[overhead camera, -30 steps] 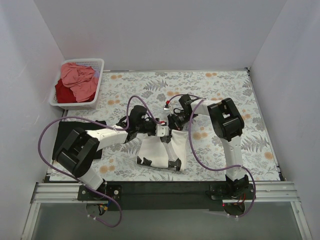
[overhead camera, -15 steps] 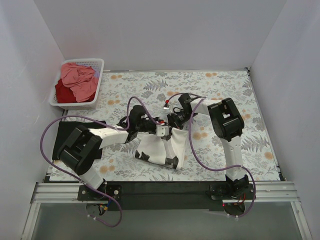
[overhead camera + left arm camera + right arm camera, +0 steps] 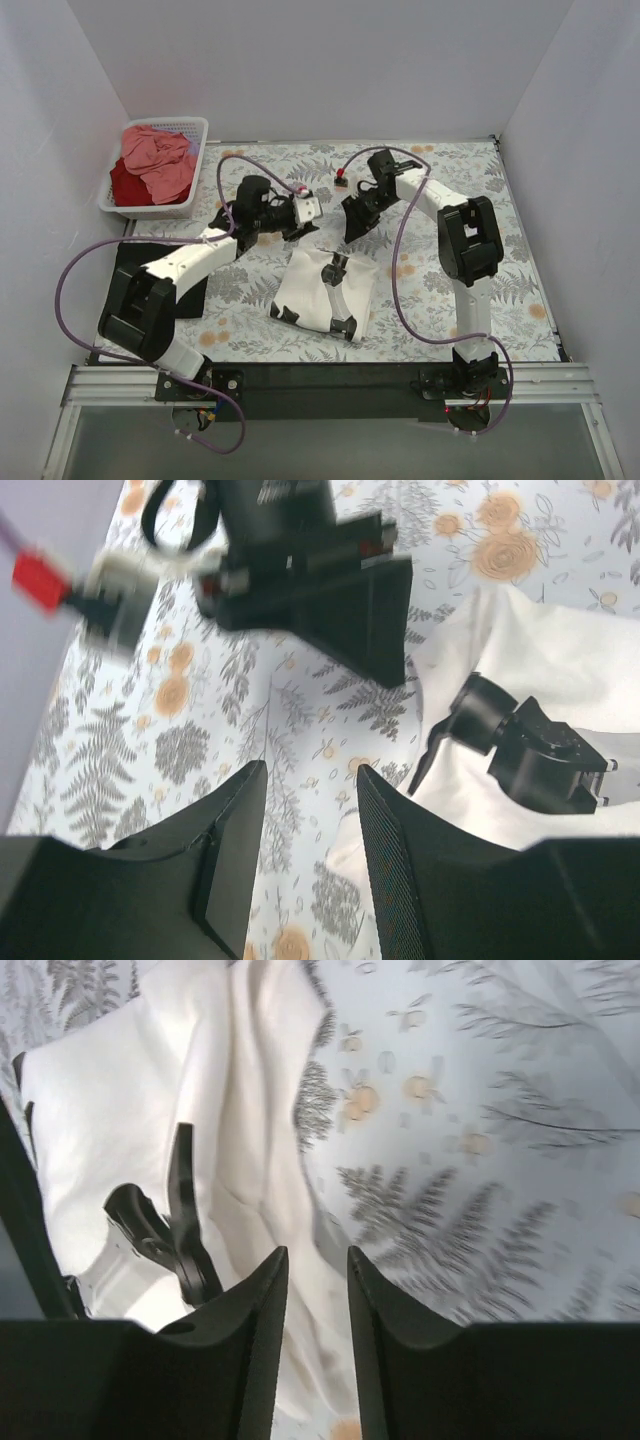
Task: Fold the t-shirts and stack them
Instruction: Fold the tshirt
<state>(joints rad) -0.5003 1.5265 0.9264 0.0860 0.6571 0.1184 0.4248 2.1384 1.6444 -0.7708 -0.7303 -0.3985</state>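
While the tablecloth [image 3: 500, 280] carries the cream-white t-shirt [image 3: 318, 290] folded at its centre, the black t-shirt [image 3: 128, 268] sits at nine o'clock (partly under the left arm [image 3: 190, 262]) and the basket [image 3: 165, 121] at ten o'clock holds the salmon-pink t-shirt [image 3: 160, 160] and dark red t-shirt [image 3: 125, 185]. Left gripper [image 3: 310, 780] and right gripper [image 3: 315, 1255] hover at the cream shirt's twelve o'clock, fingers apart, empty.

A white lattice basket [image 3: 150, 210] stands at ten o'clock, at the floral grey-and-orange tablecloth's [image 3: 520, 200] far edge.
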